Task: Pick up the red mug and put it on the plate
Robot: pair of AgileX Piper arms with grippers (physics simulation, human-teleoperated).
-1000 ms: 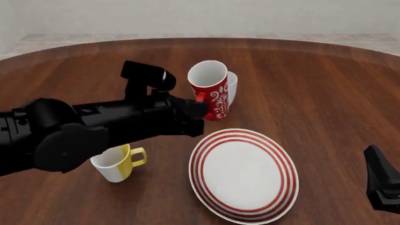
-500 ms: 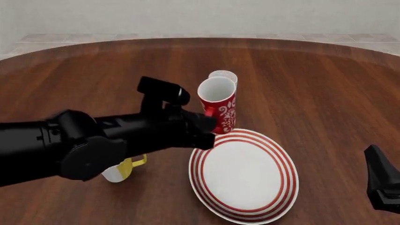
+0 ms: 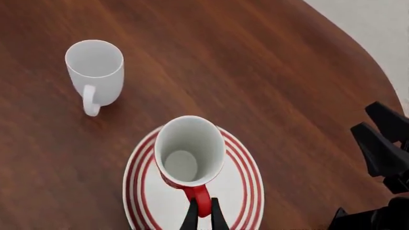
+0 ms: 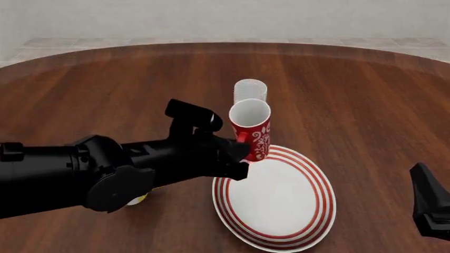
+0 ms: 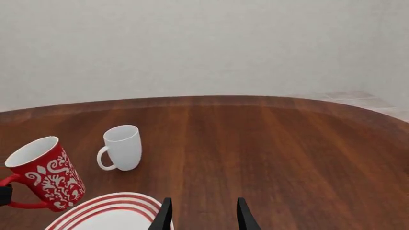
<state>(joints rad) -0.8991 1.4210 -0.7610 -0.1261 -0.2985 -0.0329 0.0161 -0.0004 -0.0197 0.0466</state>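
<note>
- The red mug [image 4: 251, 132], tall and narrow with white swirls and a white inside, hangs in the air tilted, its base over the far-left rim of the plate and not touching it; this is the thing to be set down.
- The table [image 4: 351, 95], a wide round top of dark brown wood, carries everything; the work sits around its middle, a little toward the near edge.
- The left arm [image 4: 91, 171], black and bulky, reaches in from the table's near-left side and hides most of a yellow-and-white mug [image 4: 137, 199] beneath it.
- The plate [image 4: 274, 197], large, round and white with concentric red rings near its rim, lies flat toward the near edge, right of the left arm.
- The plain white mug [image 4: 250, 90] stands upright just beyond the red one, toward the far edge and apart from the plate.
- The left hand [image 3: 203, 216] is clamped on the red mug's handle, its two fingers pinching the red loop from either side.
- The right hand [image 5: 201, 213] waits near the near-right edge with its fingers spread and nothing between them.
- Judgement on the step in hand: carry the mug further toward the near-right, until its base is over the bare white centre of the plate, not the ringed rim.
- Level the mug before lowering, since a tilted base could land on one edge and tip.
- Lower slowly and release only once the base rests flat, then back off along the handle.
</note>
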